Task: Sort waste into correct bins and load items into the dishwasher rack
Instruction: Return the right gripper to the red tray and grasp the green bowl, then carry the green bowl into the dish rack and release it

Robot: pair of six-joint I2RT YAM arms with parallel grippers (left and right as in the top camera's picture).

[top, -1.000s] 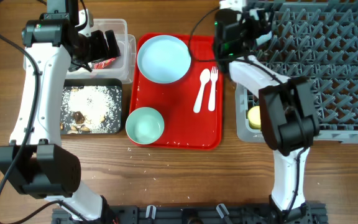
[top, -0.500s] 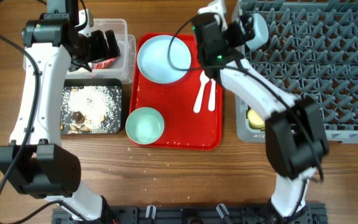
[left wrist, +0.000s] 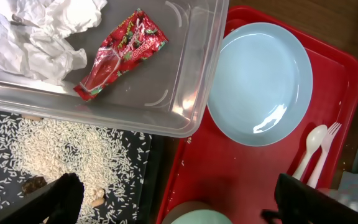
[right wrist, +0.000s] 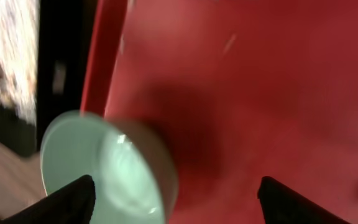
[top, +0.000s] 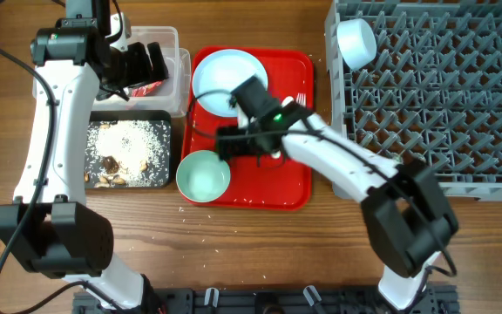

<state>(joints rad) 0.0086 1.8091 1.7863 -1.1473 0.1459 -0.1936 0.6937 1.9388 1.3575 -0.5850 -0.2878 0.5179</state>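
Observation:
My left gripper [top: 145,63] hangs open and empty over the clear tub [top: 179,83]. The tub holds the red wrapper [left wrist: 120,53] and white tissue [left wrist: 36,31]. My right gripper [top: 225,146] is open and empty, low over the red tray, just above and right of a light blue bowl [top: 203,174]. That bowl also shows in the right wrist view [right wrist: 104,168]. The blue plate [top: 229,80] lies at the tray's back. The spoon [left wrist: 309,146] and fork [left wrist: 328,140] lie beside it. A second bowl [top: 356,39] stands in the grey rack [top: 443,96]. The yellow cup is hidden.
The black tray [top: 129,153] with white crumbs and brown bits sits in front of the tub. The flat red tray [top: 295,187] lies between the bins and the rack. My right arm crosses the tray's right half and the rack's front left corner.
My right gripper has swung from the rack's back left corner leftwards and forwards across the red tray to the front bowl. The second bowl stays in the rack. The left arm has not moved.

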